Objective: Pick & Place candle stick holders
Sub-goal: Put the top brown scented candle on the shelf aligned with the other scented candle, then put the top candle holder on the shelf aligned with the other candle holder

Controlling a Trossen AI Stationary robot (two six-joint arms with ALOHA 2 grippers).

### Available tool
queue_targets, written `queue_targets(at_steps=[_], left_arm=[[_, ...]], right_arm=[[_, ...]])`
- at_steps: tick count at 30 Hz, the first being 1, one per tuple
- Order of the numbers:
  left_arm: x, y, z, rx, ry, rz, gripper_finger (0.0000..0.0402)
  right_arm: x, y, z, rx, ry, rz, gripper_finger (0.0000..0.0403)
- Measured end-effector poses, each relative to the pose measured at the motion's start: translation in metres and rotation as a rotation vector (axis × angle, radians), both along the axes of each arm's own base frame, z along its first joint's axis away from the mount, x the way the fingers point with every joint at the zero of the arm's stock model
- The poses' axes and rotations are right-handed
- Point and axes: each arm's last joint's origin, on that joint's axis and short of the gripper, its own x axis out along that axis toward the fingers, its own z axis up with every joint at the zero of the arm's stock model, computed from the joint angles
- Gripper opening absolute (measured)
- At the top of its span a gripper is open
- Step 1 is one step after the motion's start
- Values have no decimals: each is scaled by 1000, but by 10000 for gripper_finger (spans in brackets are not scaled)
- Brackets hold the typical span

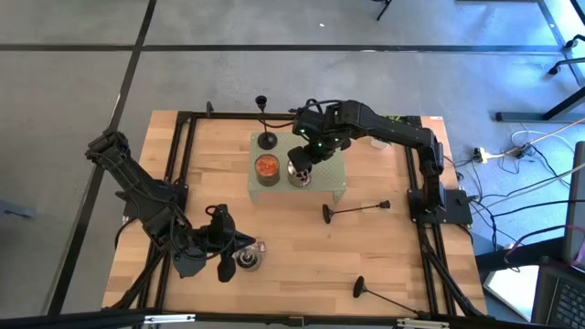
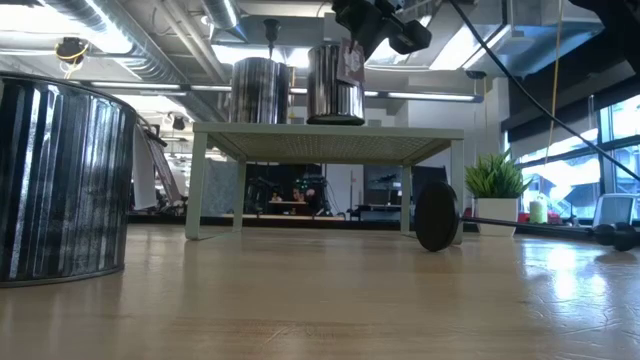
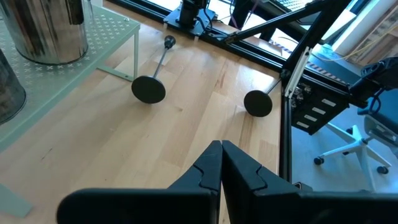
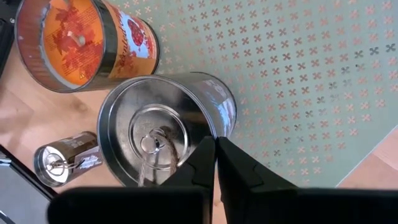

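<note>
While the left tool [image 3: 221, 163] rests closed, the right tool [image 4: 214, 163] grips the silver can's [image 4: 168, 134] rim.

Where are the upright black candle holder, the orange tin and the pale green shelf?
upright candle stick holder [image 1: 266, 140], high view, its round base.
orange tin [image 1: 266, 166], high view, its orange top.
green shelf [image 1: 335, 176], high view, bare perforated top.

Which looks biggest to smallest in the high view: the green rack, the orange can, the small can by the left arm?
1. Green rack, clearly largest.
2. Orange can on the rack.
3. Small can on the table near the left arm, slightly smaller; the gap is narrow.
</note>
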Motion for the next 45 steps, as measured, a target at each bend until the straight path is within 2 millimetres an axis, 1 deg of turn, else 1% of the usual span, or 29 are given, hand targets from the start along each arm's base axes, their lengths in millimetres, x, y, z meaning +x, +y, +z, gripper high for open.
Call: queue_targets(at_steps=[14,22,27,38,43,45], left_arm=[[-1,-1,0,-1,-2,-6,2],[-1,-1,0,-1,-2,-5,2],[-1,-1,0,-1,-2,-5,2],[-1,-1,0,-1,-2,-5,2],[-1,-1,0,0,-3,-4,2],[-1,-1,0,1,-3,-3,2]], right_arm=[[0,0,0,7,-2,14,17],[0,0,0,-1,-3,12,75],[0,0,0,-5,-2,10,95],[-1,-1,3,-35,-15,-11,99],[-2,-1,10,-44,-64,-18,99],[-4,1,15,-58,-95,-17,99]])
